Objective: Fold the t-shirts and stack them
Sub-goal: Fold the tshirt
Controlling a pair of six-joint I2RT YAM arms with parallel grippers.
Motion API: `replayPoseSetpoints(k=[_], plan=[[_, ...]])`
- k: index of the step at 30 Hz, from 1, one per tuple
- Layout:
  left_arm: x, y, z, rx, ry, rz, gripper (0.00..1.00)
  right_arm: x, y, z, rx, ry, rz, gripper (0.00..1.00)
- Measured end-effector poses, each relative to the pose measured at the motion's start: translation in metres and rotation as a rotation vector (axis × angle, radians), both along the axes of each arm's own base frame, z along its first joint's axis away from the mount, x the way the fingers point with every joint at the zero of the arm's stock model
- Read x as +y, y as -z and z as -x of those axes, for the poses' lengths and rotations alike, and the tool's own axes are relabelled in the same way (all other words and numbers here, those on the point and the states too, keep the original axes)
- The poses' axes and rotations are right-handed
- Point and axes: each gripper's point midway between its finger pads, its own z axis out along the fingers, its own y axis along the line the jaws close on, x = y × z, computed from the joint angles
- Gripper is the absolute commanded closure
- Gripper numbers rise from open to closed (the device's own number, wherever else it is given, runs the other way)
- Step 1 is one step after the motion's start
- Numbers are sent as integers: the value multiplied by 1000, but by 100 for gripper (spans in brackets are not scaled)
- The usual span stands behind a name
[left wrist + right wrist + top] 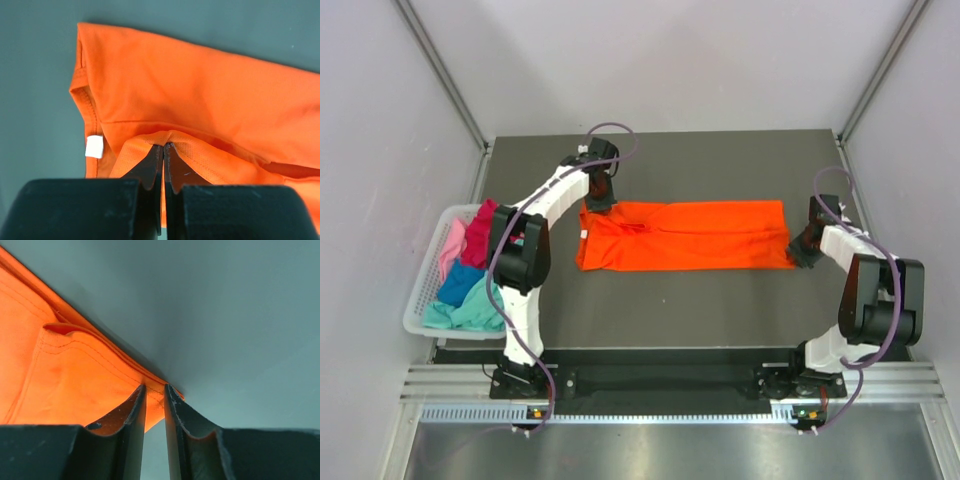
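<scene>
A white plastic lattice basket (416,300) stands at the left edge of the top view, just beside the table. In it lie several crumpled shirts: a pale pink t-shirt (450,246) at its upper left, a magenta t-shirt (480,232) next to it, and teal t-shirts (468,300) in its lower half, one darker and one lighter.

The bright orange cloth t-shirt (685,235) lies on the dark grey table surface (670,305) in the middle of the frame, as a long flat band from left to right. A small white label (94,146) shows at its collar end, on the left.

The left gripper (601,196) is at the upper left corner of the orange shirt. In its wrist view the jaws are pressed together, with a raised fold of the orange cloth pinched between them.

The right gripper (807,250) is at the right end of the band. Its jaws stand almost together with a thin slit, at the hemmed corner; I cannot tell if they really clamp the cloth.

Pale grey walls (380,100) close the table on three sides, and a metal rail (670,381) runs along the bottom.
</scene>
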Motion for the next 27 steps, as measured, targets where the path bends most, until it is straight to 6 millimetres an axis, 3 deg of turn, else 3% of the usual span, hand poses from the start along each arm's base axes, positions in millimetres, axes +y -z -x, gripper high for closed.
replayPoseSetpoints(k=[7, 11, 14, 21, 24, 27], plan=[[1, 9, 0, 29, -3, -14, 98, -4, -1, 6, -3, 11, 31, 79], [5, 8, 3, 49, -7, -35, 74, -6, -3, 10, 7, 14, 42, 77], [9, -3, -2, 34, -21, -57, 66, -5, -12, 11, 7, 9, 42, 76], [10, -31, -10, -16, -20, -57, 66, 3, -54, -27, -122, -52, 1, 76], [4, -38, -4, -16, 7, -18, 66, 11, -60, -41, -165, -84, -38, 76], [-2, -42, 11, 1, 32, 26, 67, 17, -51, -52, -166, -109, -76, 76]])
